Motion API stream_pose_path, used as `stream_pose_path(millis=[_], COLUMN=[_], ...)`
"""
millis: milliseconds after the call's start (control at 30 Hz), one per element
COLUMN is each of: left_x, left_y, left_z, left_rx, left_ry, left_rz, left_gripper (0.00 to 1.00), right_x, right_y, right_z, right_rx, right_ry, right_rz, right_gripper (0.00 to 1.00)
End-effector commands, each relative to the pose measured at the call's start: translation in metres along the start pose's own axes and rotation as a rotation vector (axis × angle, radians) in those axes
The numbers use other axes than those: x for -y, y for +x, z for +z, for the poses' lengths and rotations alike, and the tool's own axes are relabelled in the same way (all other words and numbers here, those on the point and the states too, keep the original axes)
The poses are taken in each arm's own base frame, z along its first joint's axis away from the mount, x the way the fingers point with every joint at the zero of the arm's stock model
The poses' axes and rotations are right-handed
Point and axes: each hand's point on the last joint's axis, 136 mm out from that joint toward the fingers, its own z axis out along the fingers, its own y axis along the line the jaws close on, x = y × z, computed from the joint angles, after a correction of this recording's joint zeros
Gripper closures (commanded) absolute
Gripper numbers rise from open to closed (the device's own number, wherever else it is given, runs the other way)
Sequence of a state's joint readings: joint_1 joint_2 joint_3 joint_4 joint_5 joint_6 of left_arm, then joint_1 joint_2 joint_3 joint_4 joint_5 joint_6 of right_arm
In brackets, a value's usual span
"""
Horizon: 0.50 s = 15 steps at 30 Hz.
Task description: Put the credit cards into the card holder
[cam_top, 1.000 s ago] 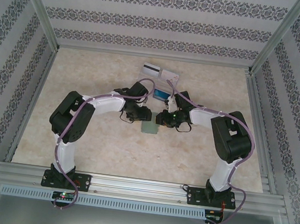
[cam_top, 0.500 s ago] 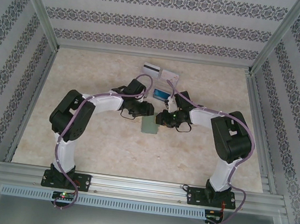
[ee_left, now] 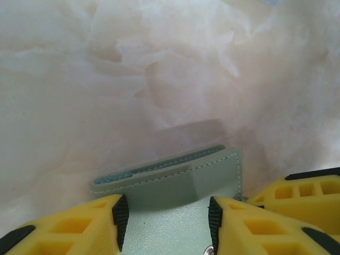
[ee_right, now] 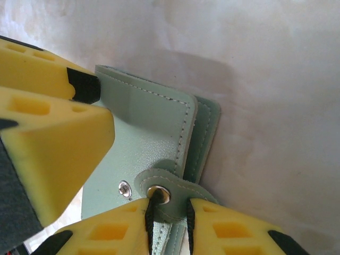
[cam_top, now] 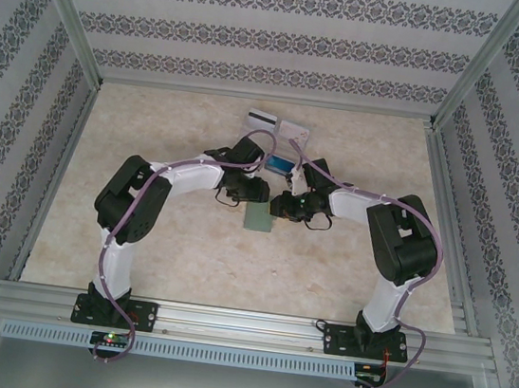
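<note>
Top external view puts both arms bent inward over the middle of the marbled table (cam_top: 139, 236), their wrists meeting at the card holder (cam_top: 258, 219), which lies about midway between the left and right edges and a little nearer the near edge than the far one. The left gripper (cam_top: 250, 193) comes at it from the left and the right gripper (cam_top: 283, 207) from the right, the two almost touching. Beyond them, close to the middle of the far edge, the white-grey card (cam_top: 262, 120) with its black stripe and the pale pink card (cam_top: 294, 130) lie side by side, flat on the surface. The blue card (cam_top: 279, 165) lies between that pair and the grippers, partly hidden by the left wrist

Left wrist view shows the left gripper (ee_left: 167, 218) part open over the grey-green holder, its black pads apart, the folded far edge of the holder sticking out past the fingertips

Right wrist view shows the right gripper (ee_right: 169, 218) pinched on the holder's snap tab (ee_right: 166, 192), the metal stud sitting just above the pads, with the left arm's yellow fingers (ee_right: 53, 143) lying over the cover on the left
</note>
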<state>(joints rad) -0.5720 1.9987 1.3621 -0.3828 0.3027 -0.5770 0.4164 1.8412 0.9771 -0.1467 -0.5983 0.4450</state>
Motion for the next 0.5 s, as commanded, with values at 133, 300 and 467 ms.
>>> stream_pose_path(millis=[133, 300, 467], left_x=[0.004, -0.005, -0.023], left_y=[0.009, -0.005, 0.014], left_z=[-0.017, -0.037, -0.039], left_rx=[-0.020, 0.046, -0.018], left_ry=[-0.046, -0.139, -0.205], left_rz=[0.056, 0.109, 0.111], left_gripper=[0.53, 0.50, 0.47], right_x=[0.010, 0.008, 0.008], right_y=[0.010, 0.007, 0.006], right_z=[0.003, 0.000, 0.003], right_rx=[-0.023, -0.019, -0.023], right_ry=[0.043, 0.035, 0.032], right_rz=[0.017, 0.011, 0.013], right_gripper=[0.73, 0.73, 0.73])
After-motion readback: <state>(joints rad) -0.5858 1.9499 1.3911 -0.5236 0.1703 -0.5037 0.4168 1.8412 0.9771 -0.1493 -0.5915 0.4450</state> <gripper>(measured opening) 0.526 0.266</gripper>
